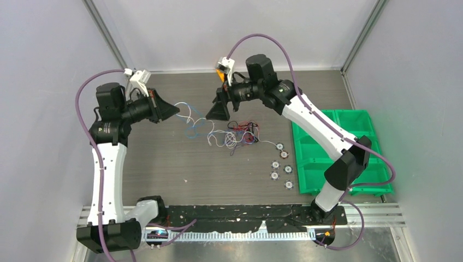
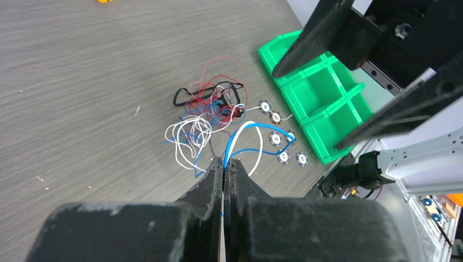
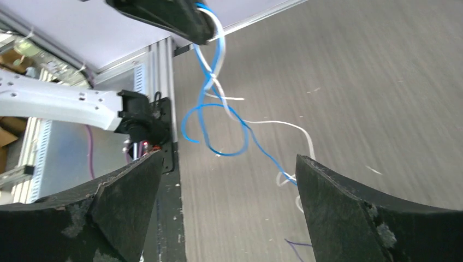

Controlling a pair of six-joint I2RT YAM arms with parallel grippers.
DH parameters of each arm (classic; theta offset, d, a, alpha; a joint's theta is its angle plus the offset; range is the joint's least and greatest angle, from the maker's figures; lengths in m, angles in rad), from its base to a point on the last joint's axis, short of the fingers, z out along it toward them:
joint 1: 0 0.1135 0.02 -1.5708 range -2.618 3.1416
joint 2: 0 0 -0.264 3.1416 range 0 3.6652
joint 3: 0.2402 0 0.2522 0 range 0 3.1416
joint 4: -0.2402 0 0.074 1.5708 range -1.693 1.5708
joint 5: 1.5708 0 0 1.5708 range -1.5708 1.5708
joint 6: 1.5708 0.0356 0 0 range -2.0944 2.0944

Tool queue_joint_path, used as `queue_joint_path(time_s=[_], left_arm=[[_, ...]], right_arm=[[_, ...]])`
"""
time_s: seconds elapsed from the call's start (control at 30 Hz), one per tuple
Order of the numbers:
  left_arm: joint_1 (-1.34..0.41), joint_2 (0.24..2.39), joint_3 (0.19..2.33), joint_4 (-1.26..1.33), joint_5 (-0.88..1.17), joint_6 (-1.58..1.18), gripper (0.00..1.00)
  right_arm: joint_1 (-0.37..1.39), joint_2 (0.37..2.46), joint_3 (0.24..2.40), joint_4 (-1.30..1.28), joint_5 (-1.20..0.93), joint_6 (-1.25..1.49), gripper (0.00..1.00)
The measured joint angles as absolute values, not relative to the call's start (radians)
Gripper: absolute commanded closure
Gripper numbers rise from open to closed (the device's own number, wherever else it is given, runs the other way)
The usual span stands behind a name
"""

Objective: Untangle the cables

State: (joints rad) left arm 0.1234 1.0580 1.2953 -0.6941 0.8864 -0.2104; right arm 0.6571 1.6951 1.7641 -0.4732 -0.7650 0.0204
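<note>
Left end effector (image 2: 224,164): clamped on blue and white strands (image 2: 233,141). Right end effector (image 3: 229,164): wide open, empty. Cable clump (image 1: 243,132): best pinned while strands are drawn clear gently.

The cables (image 1: 236,134) lie mid-way across the counter (image 1: 180,169), with strands running left up to the left fingers (image 1: 168,111). The right fingers (image 1: 218,112) hang just behind them. To their right lie round discs (image 1: 275,164), seemingly wired to them, then a divided bin (image 1: 314,164) at the counter's right edge.
</note>
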Motion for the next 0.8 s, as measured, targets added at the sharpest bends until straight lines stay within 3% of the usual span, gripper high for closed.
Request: queue_joint_path(time_s=[0.17,0.27,0.37,0.43,0.5,0.57,0.63,0.8], left_arm=[[0.083,1.058,1.271,-0.688,0.860,-0.229,1.00],[0.064,1.058,1.269,-0.686,0.852,-0.232,1.00],[0.052,1.061,1.266,-0.685,0.851,-0.233,1.00],[0.048,1.064,1.263,-0.685,0.851,-0.234,1.00],[0.045,1.069,1.257,-0.685,0.851,-0.234,1.00],[0.044,1.077,1.254,-0.685,0.851,-0.234,1.00],[0.044,1.089,1.254,-0.686,0.850,-0.231,0.99],[0.051,1.121,1.253,-0.706,0.808,-0.181,0.77]], right_arm=[[0.722,1.703,1.766,-0.474,-0.759,0.035,0.15],[0.743,1.723,1.768,-0.474,-0.735,0.038,0.31],[0.756,1.749,1.776,-0.477,-0.708,0.038,0.34],[0.759,1.766,1.784,-0.479,-0.693,0.037,0.42],[0.760,1.788,1.802,-0.481,-0.681,0.031,0.69],[0.760,1.809,1.824,-0.488,-0.670,0.019,0.89],[0.760,1.826,1.849,-0.506,-0.657,-0.006,0.94],[0.757,1.831,1.916,-0.559,-0.620,-0.089,0.95]])
